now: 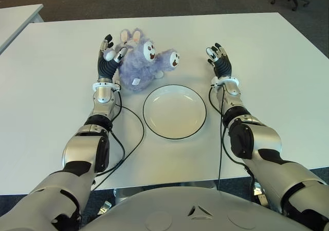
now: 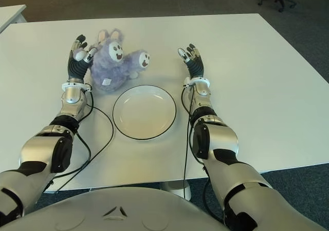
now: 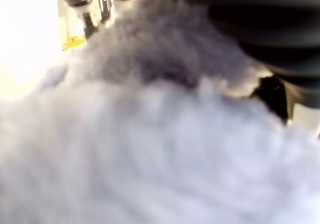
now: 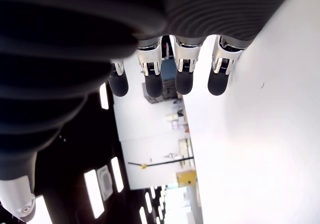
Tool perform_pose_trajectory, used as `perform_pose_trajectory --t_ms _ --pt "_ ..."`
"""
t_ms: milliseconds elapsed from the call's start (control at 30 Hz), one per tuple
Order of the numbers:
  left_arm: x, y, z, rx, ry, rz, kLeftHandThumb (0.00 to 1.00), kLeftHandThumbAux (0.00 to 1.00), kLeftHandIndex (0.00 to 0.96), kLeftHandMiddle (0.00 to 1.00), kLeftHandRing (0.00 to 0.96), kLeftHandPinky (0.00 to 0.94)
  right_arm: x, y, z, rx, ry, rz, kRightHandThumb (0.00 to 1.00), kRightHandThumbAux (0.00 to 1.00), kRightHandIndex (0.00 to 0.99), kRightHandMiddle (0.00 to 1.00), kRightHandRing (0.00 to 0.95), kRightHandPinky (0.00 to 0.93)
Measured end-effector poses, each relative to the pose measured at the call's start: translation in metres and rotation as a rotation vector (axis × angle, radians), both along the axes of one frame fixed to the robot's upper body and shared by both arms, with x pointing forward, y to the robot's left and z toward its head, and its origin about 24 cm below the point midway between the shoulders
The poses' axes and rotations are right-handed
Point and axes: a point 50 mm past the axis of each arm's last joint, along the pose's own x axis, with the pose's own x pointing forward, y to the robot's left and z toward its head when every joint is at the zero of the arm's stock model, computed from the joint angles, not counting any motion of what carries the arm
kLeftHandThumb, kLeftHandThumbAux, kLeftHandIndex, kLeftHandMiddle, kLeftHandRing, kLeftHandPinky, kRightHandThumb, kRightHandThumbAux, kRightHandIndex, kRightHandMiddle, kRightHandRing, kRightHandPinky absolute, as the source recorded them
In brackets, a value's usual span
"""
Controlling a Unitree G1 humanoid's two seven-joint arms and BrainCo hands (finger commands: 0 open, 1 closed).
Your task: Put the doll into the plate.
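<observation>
Purple doll against left hand, fingers spread; right hand spread, idle; no grip on the fur, doll on table outside plate

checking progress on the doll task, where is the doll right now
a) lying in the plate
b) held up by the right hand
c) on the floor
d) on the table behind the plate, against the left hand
d: the doll sits on the table beyond the empty plate, with the left hand against its side; the right hand is open and apart from it.
</observation>
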Motion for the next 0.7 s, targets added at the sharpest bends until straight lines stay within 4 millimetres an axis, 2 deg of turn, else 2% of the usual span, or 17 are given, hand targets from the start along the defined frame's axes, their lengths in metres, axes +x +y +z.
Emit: perform_pose_trajectory --t_ms 367,700 --pt "-0.0012 0.0037 0.0012 0.102 0.0 -0.017 0.079 0.424 0.0 0.0 0.001 0.0 0.0002 -0.0002 0.0005 0.002 -0.002 -0.001 0.078 0.582 0.021 0.056 0.048 0.055" --pt "-0.0014 0.0046 0.0009 0.125 0.005 -0.024 0.116 0.432 0.0 0.0 0.0 0.018 0.0003 -0.0004 0.0006 0.004 -0.002 -0.003 0.072 0.587 0.022 0.056 0.047 0.055"
